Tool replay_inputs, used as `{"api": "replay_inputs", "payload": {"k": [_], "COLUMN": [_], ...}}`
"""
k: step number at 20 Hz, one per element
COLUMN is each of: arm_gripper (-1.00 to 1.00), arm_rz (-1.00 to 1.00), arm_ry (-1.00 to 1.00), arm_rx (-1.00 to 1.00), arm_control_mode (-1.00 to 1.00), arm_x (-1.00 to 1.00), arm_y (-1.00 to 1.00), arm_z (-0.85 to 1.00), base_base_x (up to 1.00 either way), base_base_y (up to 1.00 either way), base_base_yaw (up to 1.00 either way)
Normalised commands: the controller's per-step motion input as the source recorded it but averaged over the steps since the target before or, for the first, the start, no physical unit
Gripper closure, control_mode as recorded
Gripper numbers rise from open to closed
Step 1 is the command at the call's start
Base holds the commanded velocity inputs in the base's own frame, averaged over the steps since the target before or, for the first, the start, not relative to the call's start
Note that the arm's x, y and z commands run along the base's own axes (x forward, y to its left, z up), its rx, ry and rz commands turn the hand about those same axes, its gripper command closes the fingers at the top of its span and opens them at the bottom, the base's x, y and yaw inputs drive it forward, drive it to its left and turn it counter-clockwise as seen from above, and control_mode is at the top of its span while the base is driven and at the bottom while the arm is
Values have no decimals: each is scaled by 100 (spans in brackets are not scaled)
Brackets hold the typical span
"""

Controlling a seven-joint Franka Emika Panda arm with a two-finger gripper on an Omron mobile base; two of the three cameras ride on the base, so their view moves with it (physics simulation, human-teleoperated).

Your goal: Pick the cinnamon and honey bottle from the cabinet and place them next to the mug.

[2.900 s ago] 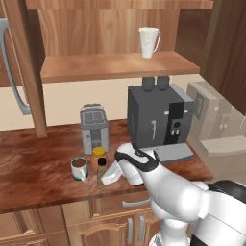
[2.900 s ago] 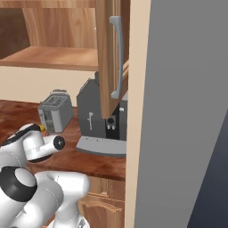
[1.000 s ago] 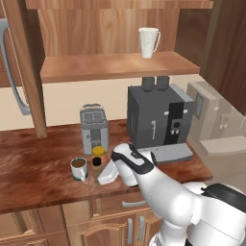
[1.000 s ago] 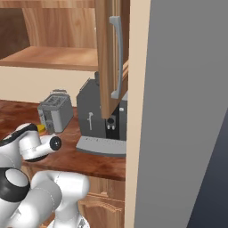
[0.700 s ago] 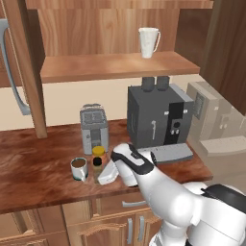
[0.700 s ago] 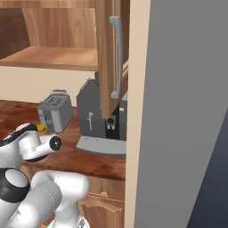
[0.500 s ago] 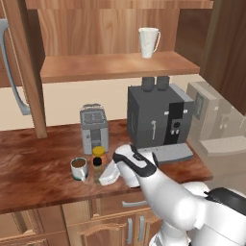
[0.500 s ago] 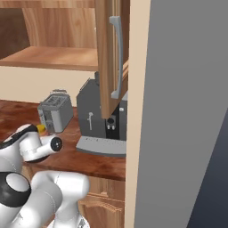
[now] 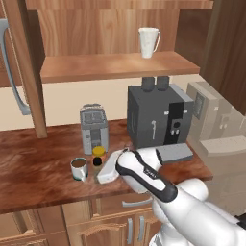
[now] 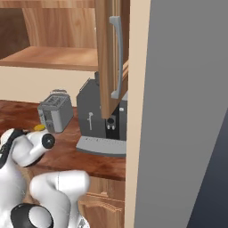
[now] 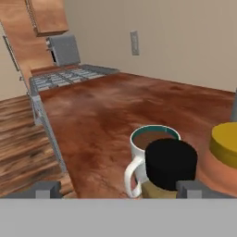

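The white mug [image 9: 78, 168] stands on the counter, dark brown inside [image 11: 150, 138]. Right beside it is the cinnamon [image 11: 170, 163], a slim bottle with a black cap [image 9: 97, 162]. The honey bottle [image 9: 98, 152] with its yellow lid [image 11: 226, 140] stands just behind the cinnamon. My gripper [image 11: 119, 190] is open and low over the counter, its fingertips [image 11: 44, 190] wide apart. The cinnamon stands between them, close to the right one. In the left base view the gripper [image 9: 103, 169] sits beside the bottles. The cabinet [image 9: 96, 33] hangs above.
A tall white cup [image 9: 148, 42] stands on the cabinet shelf. A grey toaster [image 9: 93, 127] and a dark coffee machine [image 9: 156, 117] stand behind the bottles. The open cabinet door [image 10: 109, 58] hangs at the right. The counter's front edge runs just below the mug.
The jaws have spread wider and the cinnamon now stands free beside the mug. The arm has clearly moved.
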Motion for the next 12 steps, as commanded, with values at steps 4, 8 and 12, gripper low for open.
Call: {"api": "replay_inputs", "payload": {"k": [4,8,12], "arm_gripper": [-100,-100,-100], "arm_rz": [0,0,-1], "arm_ry": [-11,-11,-3], "arm_rx": [8,8,7], "arm_control_mode": [-100,-100,-100], "arm_x": [-27,-9,0], "arm_y": [-33,-39,-41], "arm_z": [49,59,80], "base_base_x": [0,0,0], "base_base_y": [0,0,0], "base_base_yaw": [0,0,0]}}
